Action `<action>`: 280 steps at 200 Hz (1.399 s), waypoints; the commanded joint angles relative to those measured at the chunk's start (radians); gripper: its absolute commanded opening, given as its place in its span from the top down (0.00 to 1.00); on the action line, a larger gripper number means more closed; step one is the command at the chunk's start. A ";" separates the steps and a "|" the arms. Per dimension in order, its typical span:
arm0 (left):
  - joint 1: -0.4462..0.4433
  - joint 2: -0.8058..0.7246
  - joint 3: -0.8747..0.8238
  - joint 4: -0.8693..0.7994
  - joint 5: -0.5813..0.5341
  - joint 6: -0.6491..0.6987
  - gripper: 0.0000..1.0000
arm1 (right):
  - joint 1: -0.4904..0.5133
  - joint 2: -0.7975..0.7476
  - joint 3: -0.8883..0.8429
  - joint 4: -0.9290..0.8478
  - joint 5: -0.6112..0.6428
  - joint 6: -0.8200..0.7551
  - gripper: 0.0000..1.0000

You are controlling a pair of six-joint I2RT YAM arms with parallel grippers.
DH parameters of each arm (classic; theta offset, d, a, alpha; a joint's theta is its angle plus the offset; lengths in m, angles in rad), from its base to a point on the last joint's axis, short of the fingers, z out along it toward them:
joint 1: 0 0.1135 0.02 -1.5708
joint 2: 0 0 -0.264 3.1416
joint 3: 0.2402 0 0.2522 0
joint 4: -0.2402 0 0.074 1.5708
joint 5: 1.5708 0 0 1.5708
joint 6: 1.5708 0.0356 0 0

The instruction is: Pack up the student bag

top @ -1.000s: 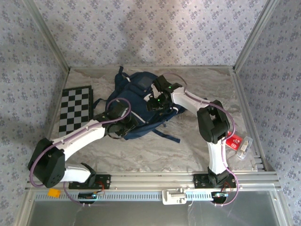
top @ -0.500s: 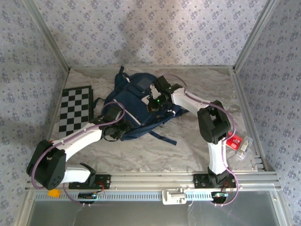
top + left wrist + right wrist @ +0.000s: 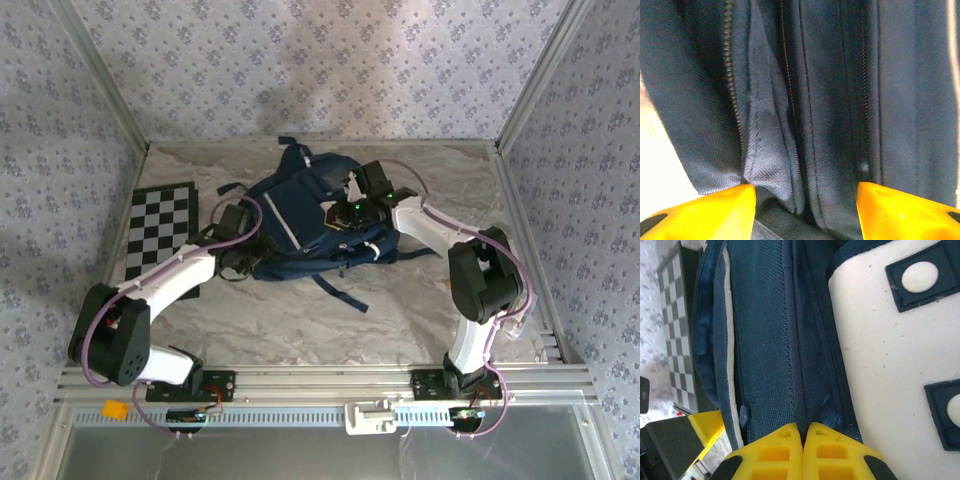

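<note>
The student bag [image 3: 310, 215] lies slumped at the back middle of the tabletop [image 3: 400, 300], between the two arms, and the step in hand is judged to be its opening. The right hand [image 3: 803, 432] is pressed together on a ridge of navy fabric beside the white flap [image 3: 890, 350], while the left hand [image 3: 804, 195] is spread with bunched cloth and a zip [image 3: 730, 75] between its fingers — whether that cloth is gripped cannot be told. A steady pull apart is called for next to expose the mouth — the bag's inside and the zip's slider are hidden by folds.
</note>
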 commanded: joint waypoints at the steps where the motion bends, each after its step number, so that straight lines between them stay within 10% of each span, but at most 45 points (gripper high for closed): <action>1: 0.017 0.005 0.079 0.021 -0.034 0.120 0.43 | -0.007 -0.104 -0.008 0.192 -0.004 0.149 1.00; 50: -0.038 -0.111 0.097 -0.061 -0.049 0.183 0.28 | -0.004 -0.173 -0.041 0.301 0.087 0.287 1.00; 149: -0.487 -0.058 0.190 -0.083 -0.359 0.073 0.10 | 0.038 -0.194 -0.037 0.310 0.144 0.376 1.00; 280: -0.284 0.043 0.104 0.230 -0.271 0.505 0.21 | 0.006 -0.296 -0.212 0.464 0.211 0.523 1.00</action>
